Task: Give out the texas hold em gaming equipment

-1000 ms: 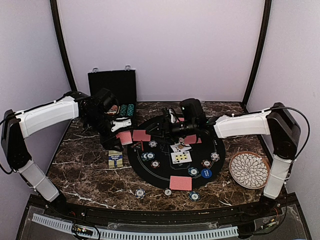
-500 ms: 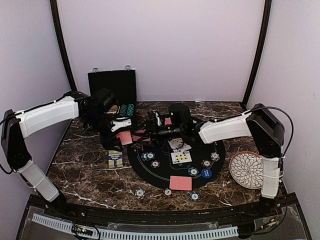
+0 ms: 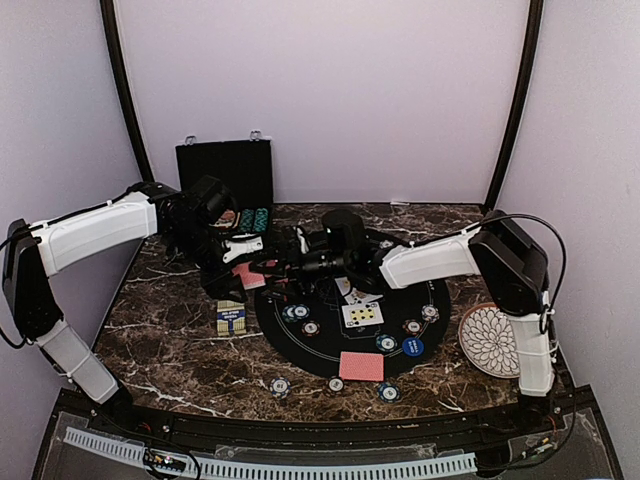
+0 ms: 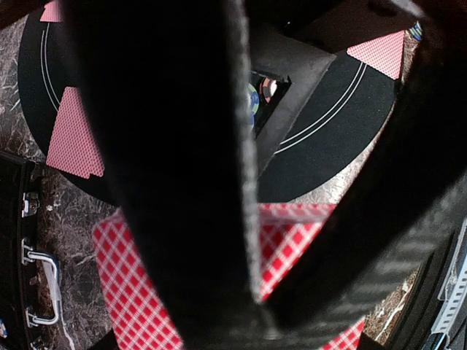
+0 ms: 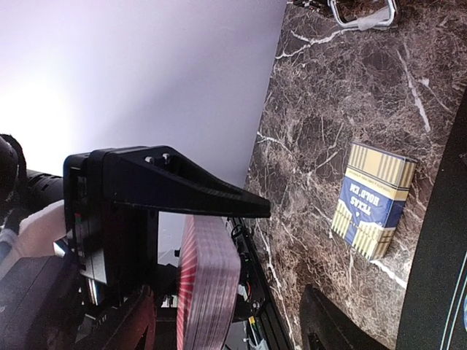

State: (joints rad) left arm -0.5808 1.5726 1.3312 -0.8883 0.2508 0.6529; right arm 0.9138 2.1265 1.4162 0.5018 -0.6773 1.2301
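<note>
My left gripper (image 3: 240,268) is shut on a deck of red-backed playing cards (image 3: 249,276) at the left rim of the round black mat (image 3: 300,352). In the left wrist view its black fingers (image 4: 175,182) cover the checkered deck (image 4: 131,292). My right gripper (image 3: 281,264) reaches left across the mat to that deck and is open. In the right wrist view the deck (image 5: 208,284) shows edge-on beside its fingers (image 5: 182,189). Face-up cards (image 3: 362,315), a red-backed card (image 3: 361,366), striped poker chips (image 3: 311,327) and a blue marker disc (image 3: 413,347) lie on the mat.
A blue and yellow card box (image 3: 231,318) lies left of the mat, also in the right wrist view (image 5: 373,210). An open black case (image 3: 225,175) with chips stands at the back left. A white patterned plate (image 3: 498,340) sits at the right. Three chips (image 3: 281,386) lie near the front.
My right arm has swung left across the mat, bringing its gripper up to the deck in my left gripper. The left arm has stayed in place.
</note>
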